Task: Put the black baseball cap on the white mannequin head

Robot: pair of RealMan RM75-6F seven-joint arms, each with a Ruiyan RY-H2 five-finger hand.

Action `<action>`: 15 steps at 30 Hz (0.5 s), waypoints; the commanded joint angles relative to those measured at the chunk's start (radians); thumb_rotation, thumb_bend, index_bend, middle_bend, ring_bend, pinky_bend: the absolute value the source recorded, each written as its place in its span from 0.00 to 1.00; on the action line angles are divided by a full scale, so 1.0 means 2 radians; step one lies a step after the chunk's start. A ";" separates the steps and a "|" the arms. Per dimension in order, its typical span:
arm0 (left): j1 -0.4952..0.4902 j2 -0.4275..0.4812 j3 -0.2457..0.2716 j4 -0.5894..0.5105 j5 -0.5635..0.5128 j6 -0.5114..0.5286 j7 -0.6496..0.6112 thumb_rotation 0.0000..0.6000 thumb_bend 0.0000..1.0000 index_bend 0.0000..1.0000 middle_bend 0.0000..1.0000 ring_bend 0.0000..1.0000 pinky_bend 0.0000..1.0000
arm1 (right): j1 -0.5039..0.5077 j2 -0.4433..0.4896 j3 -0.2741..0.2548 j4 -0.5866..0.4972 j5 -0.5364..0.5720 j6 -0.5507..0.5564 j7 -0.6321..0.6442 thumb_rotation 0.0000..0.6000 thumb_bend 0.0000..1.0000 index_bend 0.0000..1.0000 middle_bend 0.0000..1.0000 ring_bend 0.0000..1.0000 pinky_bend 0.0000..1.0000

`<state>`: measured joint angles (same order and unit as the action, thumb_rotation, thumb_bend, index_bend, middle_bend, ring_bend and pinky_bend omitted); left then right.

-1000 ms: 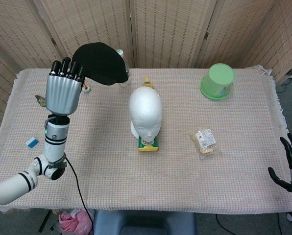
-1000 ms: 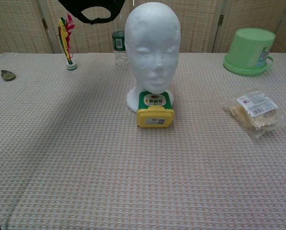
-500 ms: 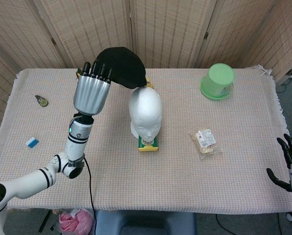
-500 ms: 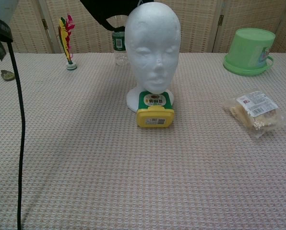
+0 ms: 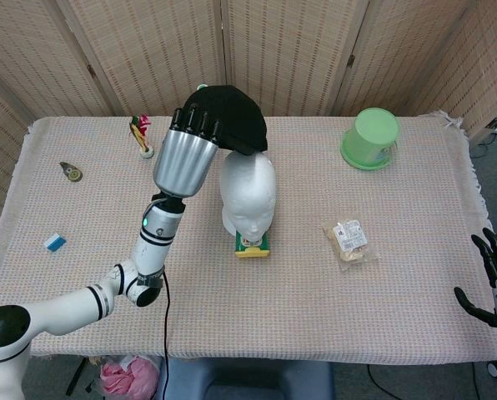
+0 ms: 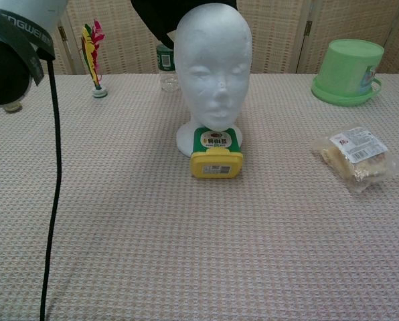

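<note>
Table (image 5: 399, 300), w/ woven cloth, carried everything; mannequin head (image 5: 248, 193) stood upright near its middle, face toward the robot, and serves as landmark here. Left arm rose from the near-left edge toward the head's left side, lifted high prob. so the cap could come down over the crown. Left hand (image 5: 187, 153) sat just left of and above the head, fingers curled over the black baseball cap (image 5: 230, 121), gripping it at the edge nearest the hand. Cap hung above and slightly behind the crown; whether it touched the foam I couldn't tell. Not seated yet, so judged mid-placement.

Green bucket (image 5: 369, 138) sat upside down well to the right of the head, at the back. Snack bag (image 5: 349, 239) lay to the head's right, nearer the robot. Yellow-green box (image 6: 216, 153) touched the head's base at front. Right hand (image 5: 494, 279) stayed far right, off the table edge, fingers apart, holding nothing; prob. parked since one hand suffices.
</note>
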<state>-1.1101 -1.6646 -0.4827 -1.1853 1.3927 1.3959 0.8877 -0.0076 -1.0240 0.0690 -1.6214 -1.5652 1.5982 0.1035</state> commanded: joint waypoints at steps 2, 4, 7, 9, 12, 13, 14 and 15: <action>-0.010 -0.011 0.002 0.001 -0.007 -0.006 0.011 1.00 0.47 0.59 0.60 0.42 0.54 | -0.002 0.000 -0.002 0.000 -0.004 0.004 0.001 1.00 0.22 0.00 0.00 0.00 0.00; -0.017 -0.019 0.002 0.007 -0.014 -0.010 0.015 1.00 0.47 0.59 0.60 0.42 0.54 | -0.003 0.000 -0.003 0.000 -0.005 0.007 0.001 1.00 0.22 0.00 0.00 0.00 0.00; -0.024 -0.028 0.003 0.009 -0.018 -0.012 0.026 1.00 0.47 0.58 0.60 0.42 0.54 | -0.004 0.000 -0.003 0.001 -0.005 0.008 0.000 1.00 0.22 0.00 0.00 0.00 0.00; -0.027 -0.031 0.005 0.008 -0.016 -0.010 0.031 1.00 0.47 0.58 0.60 0.42 0.54 | -0.003 0.000 -0.004 0.001 -0.006 0.006 0.000 1.00 0.22 0.00 0.00 0.00 0.00; -0.029 -0.034 0.007 0.001 -0.017 -0.006 0.042 1.00 0.47 0.58 0.60 0.42 0.54 | -0.003 0.001 -0.005 0.001 -0.007 0.006 0.000 1.00 0.22 0.00 0.00 0.00 0.00; -0.029 -0.034 0.008 -0.003 -0.018 -0.004 0.048 1.00 0.47 0.58 0.60 0.42 0.54 | -0.004 0.001 -0.006 0.000 -0.009 0.008 0.000 1.00 0.22 0.00 0.00 0.00 0.00; -0.029 -0.034 0.008 -0.006 -0.019 -0.002 0.053 1.00 0.47 0.58 0.60 0.42 0.54 | -0.004 0.001 -0.006 0.000 -0.010 0.009 0.001 1.00 0.22 0.00 0.00 0.00 0.00; -0.028 -0.035 0.008 -0.010 -0.020 0.000 0.058 1.00 0.47 0.58 0.60 0.42 0.54 | -0.005 0.001 -0.007 0.001 -0.011 0.010 0.001 1.00 0.22 0.00 0.00 0.00 0.00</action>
<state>-1.1673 -1.7322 -0.4676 -1.1951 1.3560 1.3898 0.9919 -0.0168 -1.0223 0.0562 -1.6202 -1.5858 1.6172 0.1047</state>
